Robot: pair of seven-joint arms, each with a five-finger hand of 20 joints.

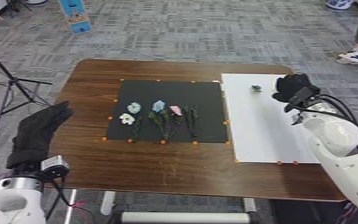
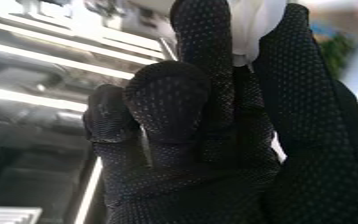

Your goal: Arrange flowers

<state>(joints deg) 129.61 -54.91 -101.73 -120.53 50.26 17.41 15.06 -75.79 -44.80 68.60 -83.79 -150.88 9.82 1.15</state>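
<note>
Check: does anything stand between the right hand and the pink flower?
Yes: a small dark item on the white sheet lies near the direct line from right hand to pink flower; green stems lie just beside the flower.

Your unit has two smooth, glossy white arms with rounded housings, the left arm (image 1: 14,202) and the right arm (image 1: 335,134), each fitted with black cables near the wrist. On the left wrist you will see a small, pale, box-shaped module (image 1: 55,167) above dark fittings. Your left hand (image 1: 37,131) and right hand (image 1: 293,86) wear black fabric gloves; in the right wrist view, the glove fabric (image 2: 189,195) shows a fine texture of small, pale dots.
</note>
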